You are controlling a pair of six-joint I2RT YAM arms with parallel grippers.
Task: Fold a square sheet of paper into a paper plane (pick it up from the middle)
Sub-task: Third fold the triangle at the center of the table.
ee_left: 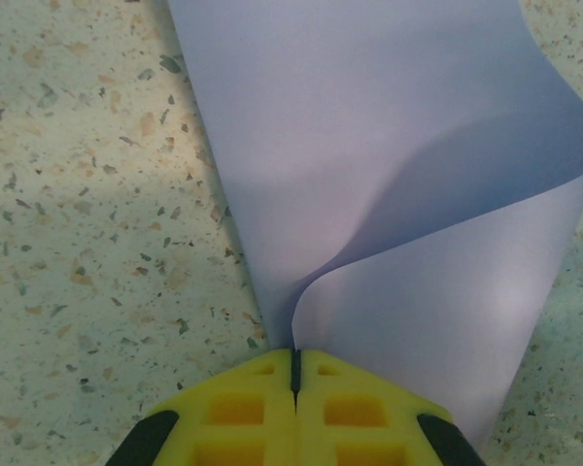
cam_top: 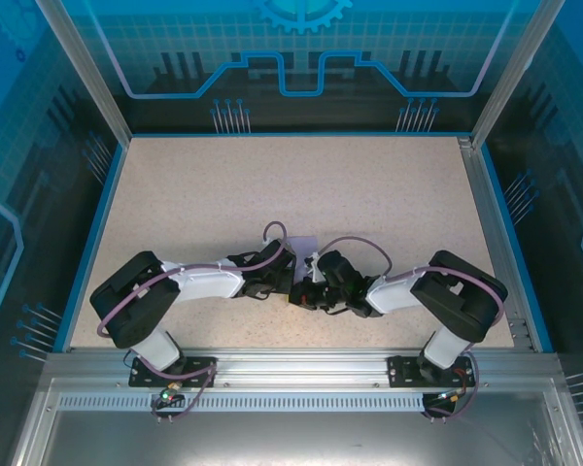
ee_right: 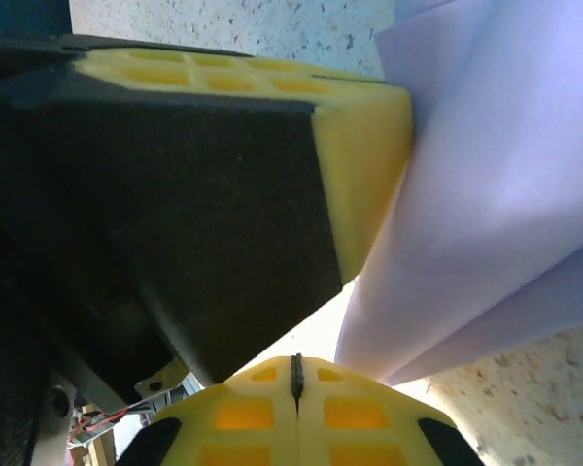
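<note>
The square sheet of paper (ee_left: 369,146) is pale lavender and curls up off the table in a soft S-bend. My left gripper (ee_left: 294,357) is shut on the sheet's near edge, which runs into the seam between the yellow pads. In the top view the two grippers meet at the table's near middle, the left gripper (cam_top: 287,275) beside the right gripper (cam_top: 311,291), with a bit of paper (cam_top: 305,244) showing just behind them. My right gripper (ee_right: 294,367) is shut with nothing in its seam. The folded paper (ee_right: 486,194) rises just right of it, beside the left gripper's yellow finger (ee_right: 360,146). The paper plane is out of view.
The speckled beige table (cam_top: 291,184) stretches away behind the grippers, bounded by a blue rim and metal posts (cam_top: 83,68). An aluminium rail (cam_top: 291,364) runs along the near edge where both arm bases are bolted.
</note>
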